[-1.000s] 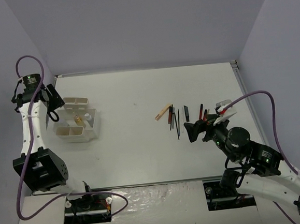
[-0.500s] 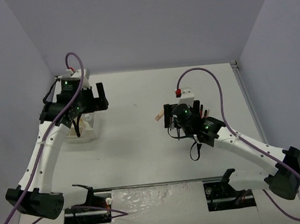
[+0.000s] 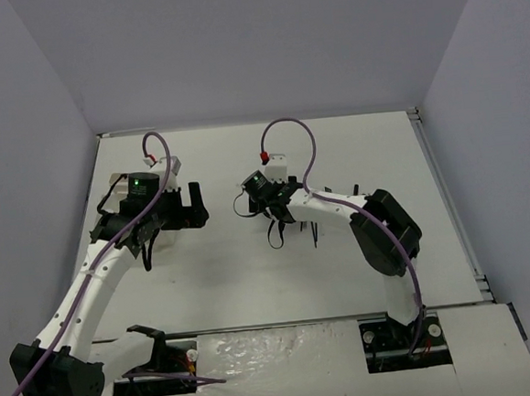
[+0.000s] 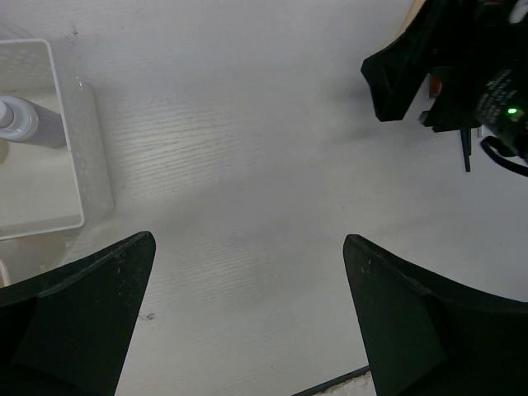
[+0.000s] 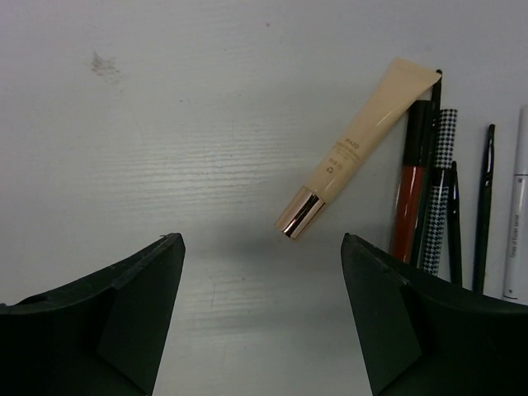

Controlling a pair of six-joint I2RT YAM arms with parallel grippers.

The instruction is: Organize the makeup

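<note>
Beige and capped in rose gold, the plastic squeeze tube (image 5: 355, 144) lies diagonally on the white counter (image 5: 148, 148). Its flat crimped end sits close against the top of a row of slim cosmetics: a red gloss tube (image 5: 406, 202), a houndstooth-patterned pencil (image 5: 440, 181) and thin black pencils (image 5: 484, 206).

The right end effector (image 5: 260, 243) hovers just short of the cap with its fingers spread wide and nothing between them. The left end effector (image 4: 247, 243) is likewise wide open and empty, hanging over bare counter beside the white compartmented plastic tray (image 4: 91, 157), where a grey bottle (image 4: 29, 124) already lies.

The step in hand looks like picking up the beige tube. To do it well, the right arm should advance until the tube's body, not its cap, is centred between the fingers. The wrist should turn so they close across the tube's narrow width. A grip near the cap half keeps the fingers away from the red gloss tube and the pencils beside the crimped end.
</note>
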